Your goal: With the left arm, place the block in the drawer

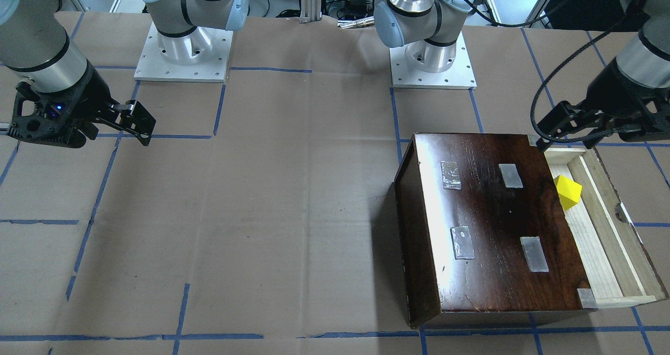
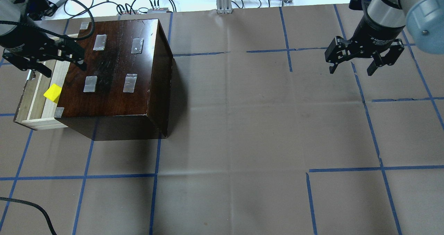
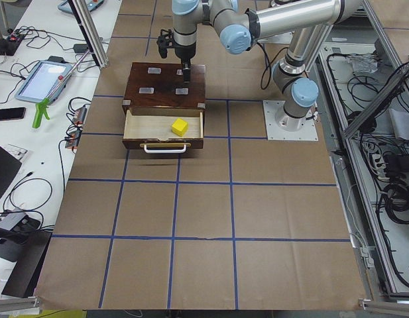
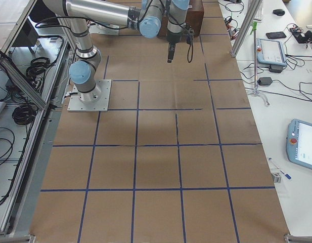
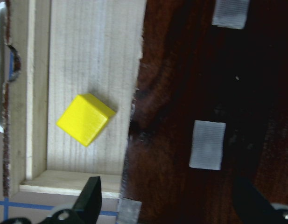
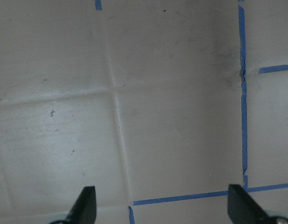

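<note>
Black fingertips of the left claw poke in at the bottom of the wrist view. They are spread wide and hold nothing. One tip hangs over the end wall of the drawer. The other hangs over the dark box.

Below the claw, out past the first tip, the block sits flat on the pale floor of the open drawer. It does not touch the claw. One corner is just beside the edge of the box top. I think the claw is wide open because the block is already where it belongs, so the job looks almost done or done.

Nothing is between the claw and the block. The drawer walls and the box top close in around the block, so a reach back down has little room. Grey tape patches sit on the box top under the claw. A white handle is on the drawer front, on the far side of the block from the box.

Well apart from all this, the right claw hangs over the bare brown tabletop with its blue lines. It is open too and holds nothing.
</note>
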You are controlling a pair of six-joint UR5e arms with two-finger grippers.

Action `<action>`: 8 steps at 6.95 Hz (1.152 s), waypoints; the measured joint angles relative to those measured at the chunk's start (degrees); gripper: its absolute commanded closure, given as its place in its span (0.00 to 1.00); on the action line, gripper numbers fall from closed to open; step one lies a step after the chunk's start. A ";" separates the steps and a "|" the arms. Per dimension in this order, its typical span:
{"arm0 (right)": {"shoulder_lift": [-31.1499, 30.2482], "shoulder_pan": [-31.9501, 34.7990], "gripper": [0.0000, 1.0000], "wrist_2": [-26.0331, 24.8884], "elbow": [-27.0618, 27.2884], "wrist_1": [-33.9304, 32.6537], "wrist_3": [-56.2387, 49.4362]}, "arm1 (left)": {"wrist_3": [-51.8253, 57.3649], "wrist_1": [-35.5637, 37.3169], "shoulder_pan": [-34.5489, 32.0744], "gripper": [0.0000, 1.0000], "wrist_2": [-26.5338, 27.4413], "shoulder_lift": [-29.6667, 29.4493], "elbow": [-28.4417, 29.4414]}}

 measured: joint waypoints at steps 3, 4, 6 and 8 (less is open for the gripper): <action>0.00 0.00 0.00 -0.01 0.01 0.00 -0.01 | -9.63 -1.31 -9.16 0.01 0.21 1.38 -0.75; 0.00 0.00 0.00 0.01 0.00 0.00 -0.01 | -11.76 -1.38 -11.61 0.02 0.26 1.53 -1.16; 0.00 0.00 0.00 0.01 -0.01 0.00 -0.01 | -13.56 -1.48 -14.35 0.02 0.32 1.79 -1.62; -0.05 0.00 0.00 0.00 -0.02 0.00 -0.01 | -13.88 -1.55 -14.99 0.02 0.39 1.76 -1.64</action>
